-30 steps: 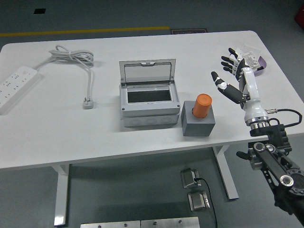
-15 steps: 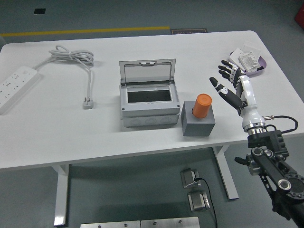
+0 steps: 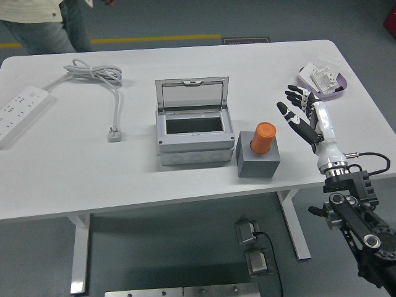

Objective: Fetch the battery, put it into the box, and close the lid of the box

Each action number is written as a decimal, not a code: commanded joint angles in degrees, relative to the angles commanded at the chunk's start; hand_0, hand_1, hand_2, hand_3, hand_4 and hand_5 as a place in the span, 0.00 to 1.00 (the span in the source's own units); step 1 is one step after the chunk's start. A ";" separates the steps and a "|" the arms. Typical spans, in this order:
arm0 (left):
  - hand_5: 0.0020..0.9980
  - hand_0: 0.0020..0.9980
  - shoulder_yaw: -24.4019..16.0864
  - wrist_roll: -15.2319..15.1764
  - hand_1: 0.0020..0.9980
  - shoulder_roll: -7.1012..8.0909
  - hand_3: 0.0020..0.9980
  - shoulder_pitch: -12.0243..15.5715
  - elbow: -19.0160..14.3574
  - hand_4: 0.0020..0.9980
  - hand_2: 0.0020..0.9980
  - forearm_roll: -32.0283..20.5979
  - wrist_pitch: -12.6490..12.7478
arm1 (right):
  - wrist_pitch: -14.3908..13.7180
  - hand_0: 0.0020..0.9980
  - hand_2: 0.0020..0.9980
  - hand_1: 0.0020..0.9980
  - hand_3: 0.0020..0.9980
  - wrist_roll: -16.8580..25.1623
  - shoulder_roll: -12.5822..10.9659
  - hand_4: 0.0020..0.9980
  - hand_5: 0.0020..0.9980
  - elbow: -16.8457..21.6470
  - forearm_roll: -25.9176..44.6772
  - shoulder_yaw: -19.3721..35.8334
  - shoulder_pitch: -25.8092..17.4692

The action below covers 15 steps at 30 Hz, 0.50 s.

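My right robot hand (image 3: 301, 114) hovered with fingers spread, holding nothing, just right of the orange battery (image 3: 263, 137). The battery stood upright in its grey holder (image 3: 257, 162) on the bench (image 3: 93, 173), right of the grey box (image 3: 191, 137), whose lid (image 3: 191, 93) was up.

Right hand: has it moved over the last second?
Yes. The right hand has dropped toward the near edge and edged closer to the orange battery, uncovering the purple tray. It is open.
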 joint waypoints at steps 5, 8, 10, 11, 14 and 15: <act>0.51 0.63 0.04 0.02 0.67 0.07 0.73 0.02 0.00 0.69 0.70 0.03 -0.01 | -0.79 0.85 0.76 0.80 0.81 0.99 0.47 1.00 0.65 -1.39 0.92 -2.15 0.29; 0.50 0.63 -0.02 0.00 0.67 0.05 0.73 -0.11 0.00 0.69 0.70 0.18 -0.07 | -0.65 0.85 0.76 0.80 0.82 1.14 0.85 1.00 0.63 -2.69 1.30 -3.24 0.54; 0.50 0.63 -0.02 -0.03 0.67 0.03 0.73 -0.20 0.00 0.69 0.70 0.22 -0.11 | -0.57 0.85 0.76 0.80 0.82 1.21 1.00 1.00 0.63 -3.40 1.56 -3.69 0.76; 0.50 0.63 -0.06 -0.02 0.67 0.01 0.73 -0.26 0.00 0.69 0.70 0.32 -0.13 | -0.52 0.85 0.76 0.80 0.82 1.24 1.11 1.00 0.63 -3.89 1.69 -3.94 1.03; 0.50 0.63 -0.04 0.01 0.67 -0.02 0.73 -0.33 0.00 0.69 0.70 0.40 -0.16 | -0.48 0.84 0.76 0.79 0.82 1.35 1.38 1.00 0.65 -5.05 1.93 -4.41 1.88; 0.50 0.63 -0.05 0.01 0.67 -0.03 0.73 -0.36 0.00 0.69 0.70 0.43 -0.16 | -0.49 0.84 0.76 0.79 0.82 1.41 1.49 1.00 0.65 -5.47 1.97 -4.55 2.22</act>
